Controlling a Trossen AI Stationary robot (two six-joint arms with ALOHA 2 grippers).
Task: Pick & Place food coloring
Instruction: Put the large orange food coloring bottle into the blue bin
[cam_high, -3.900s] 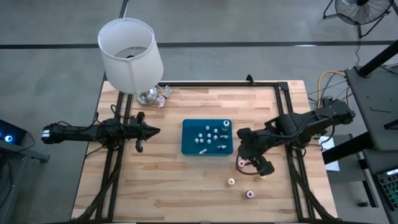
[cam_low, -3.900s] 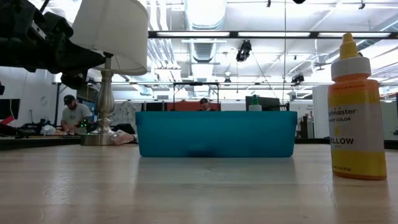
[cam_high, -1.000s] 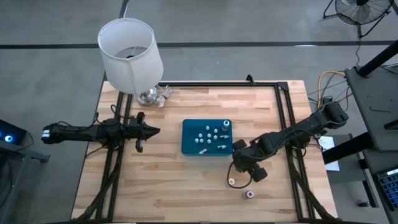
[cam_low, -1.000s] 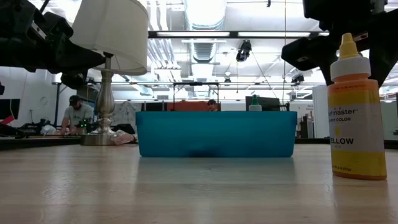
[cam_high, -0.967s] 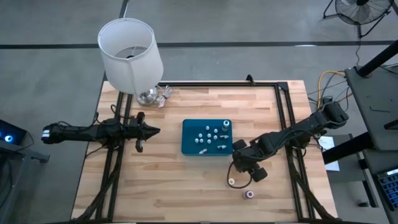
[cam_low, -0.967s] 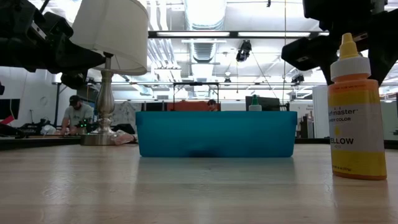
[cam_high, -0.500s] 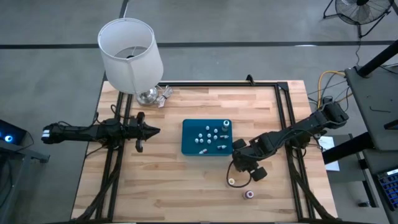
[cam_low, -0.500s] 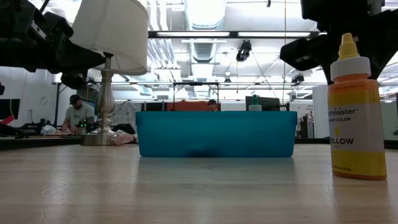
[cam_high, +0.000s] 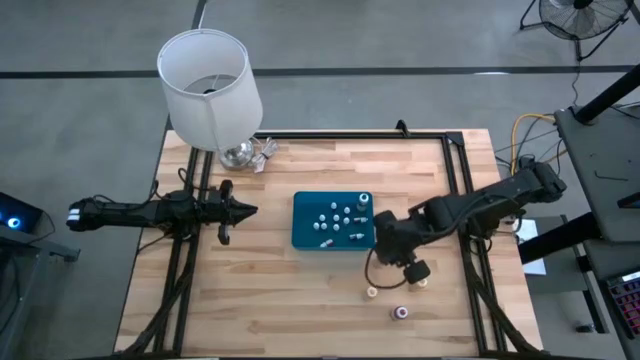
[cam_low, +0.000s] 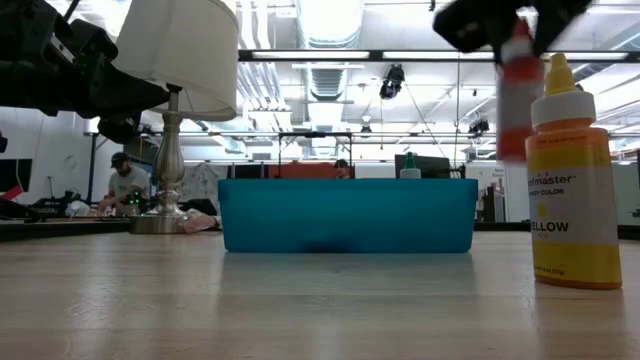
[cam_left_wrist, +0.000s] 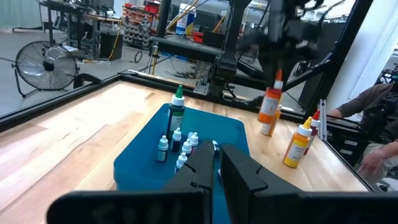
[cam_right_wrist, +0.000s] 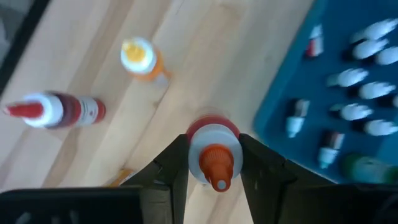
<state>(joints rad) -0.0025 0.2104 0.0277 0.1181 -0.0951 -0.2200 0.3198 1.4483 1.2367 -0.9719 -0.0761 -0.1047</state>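
The right tool (cam_right_wrist: 213, 163) is clamped on an orange-tipped bottle (cam_right_wrist: 213, 157), held above the worktop (cam_high: 290, 290) just beside the blue tray (cam_high: 303, 236) (small bottles lie inside). A yellow bottle (cam_high: 371, 292) and a red one (cam_high: 401, 312) stand nearby. The left tool (cam_high: 240, 209) waits apart, its fingers almost together, empty.

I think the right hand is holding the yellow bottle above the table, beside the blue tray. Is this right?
Not quite. The right hand holds an orange-tipped bottle above the table, beside the blue tray. The low view shows the yellow bottle standing on the table, apart from it.
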